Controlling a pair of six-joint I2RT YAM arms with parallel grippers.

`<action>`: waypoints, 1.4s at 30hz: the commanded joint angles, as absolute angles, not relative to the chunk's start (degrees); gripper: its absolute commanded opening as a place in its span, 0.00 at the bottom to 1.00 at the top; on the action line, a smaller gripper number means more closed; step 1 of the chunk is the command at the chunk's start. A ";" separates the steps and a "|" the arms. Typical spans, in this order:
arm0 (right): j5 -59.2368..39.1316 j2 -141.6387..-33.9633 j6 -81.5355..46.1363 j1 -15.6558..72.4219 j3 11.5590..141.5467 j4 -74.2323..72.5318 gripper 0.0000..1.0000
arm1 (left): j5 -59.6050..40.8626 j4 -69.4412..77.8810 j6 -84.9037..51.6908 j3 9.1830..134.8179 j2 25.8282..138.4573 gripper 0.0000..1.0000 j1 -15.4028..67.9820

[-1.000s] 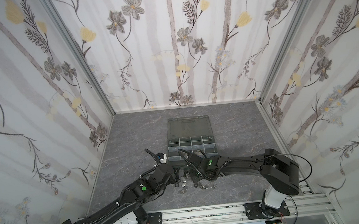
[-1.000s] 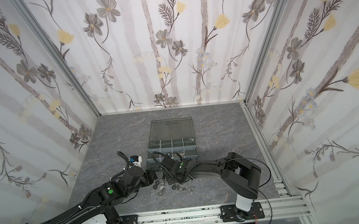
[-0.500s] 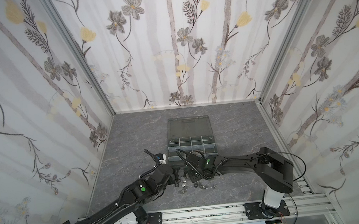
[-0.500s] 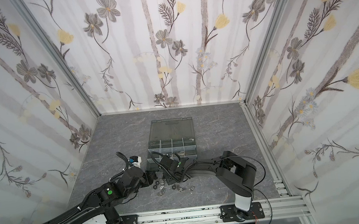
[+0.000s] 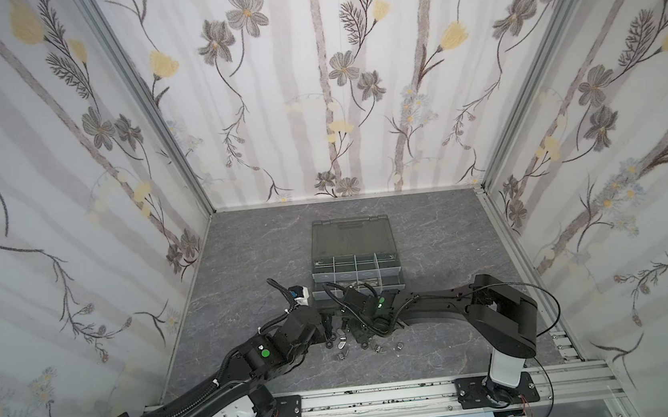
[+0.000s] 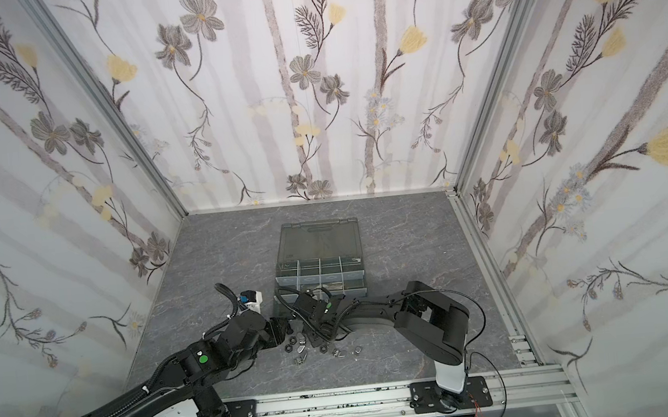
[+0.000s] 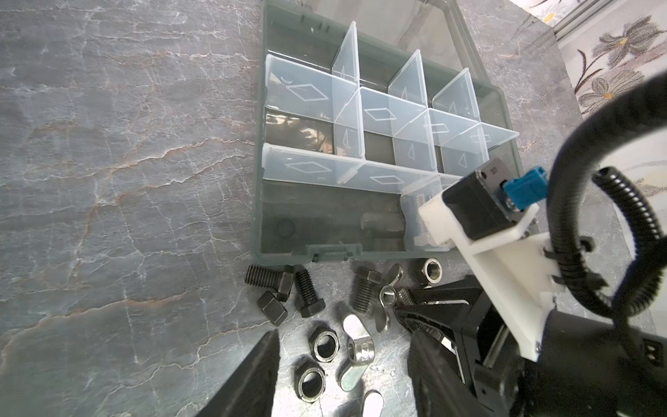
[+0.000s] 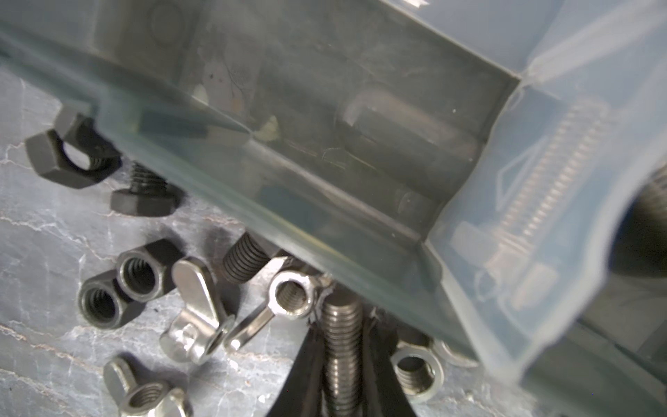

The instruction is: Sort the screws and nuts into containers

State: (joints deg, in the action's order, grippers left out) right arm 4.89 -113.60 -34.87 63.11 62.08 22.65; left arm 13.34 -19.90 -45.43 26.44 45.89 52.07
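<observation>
Nearest: loose pile on the desk (image 7: pixel 126 180), just in front of the box (image 7: pixel 257 180). Right claw (image 8: pixel 342 326) is closed across the threaded shank of a silver screw (image 8: pixel 342 364), low in the pile, with the screw lying along the fingers. Left claw (image 7: pixel 343 361) stands about half open over the nuts (image 7: pixel 326 343), holding nothing. Judgement: all parts are steel, so stiff, dense for their size and not fragile. Smooth heads will slip and threads give the pads some bite, so the shank is the sound hold, though a screw pinched there may swivel. Hex nuts lie flat and low: take across opposite flats. Wing nuts (image 7: pixel 357 346): take by a wing. Black screws (image 7: pixel 306 292) lie bunched beside the box's front wall. Box, front row: the wide compartment is empty. The small one next to it, behind a pale divider (image 7: pixel 409 231), holds the boxed silver screw (image 8: pixel 552 173). Farther compartments look empty, though partly hidden. The lid (image 5: pixel 351 235) stands open at the far side.
</observation>
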 commanded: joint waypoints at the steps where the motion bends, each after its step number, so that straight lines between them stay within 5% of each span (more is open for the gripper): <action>1: 7.46 -114.52 -34.12 63.14 62.07 25.67 0.15 | 14.06 -19.42 -46.21 26.32 45.74 0.60 52.02; 9: 7.07 -111.44 -34.91 63.02 61.58 23.92 0.07 | 14.42 -19.43 -46.41 26.40 45.73 0.60 52.02; 25: 10.49 -97.74 -27.32 54.20 62.49 28.21 0.08 | 13.80 -19.42 -46.40 27.35 46.90 0.60 51.99; 42: 14.76 -107.02 -6.86 51.86 66.25 27.93 0.08 | 14.59 -19.34 -46.36 28.67 49.47 0.60 51.99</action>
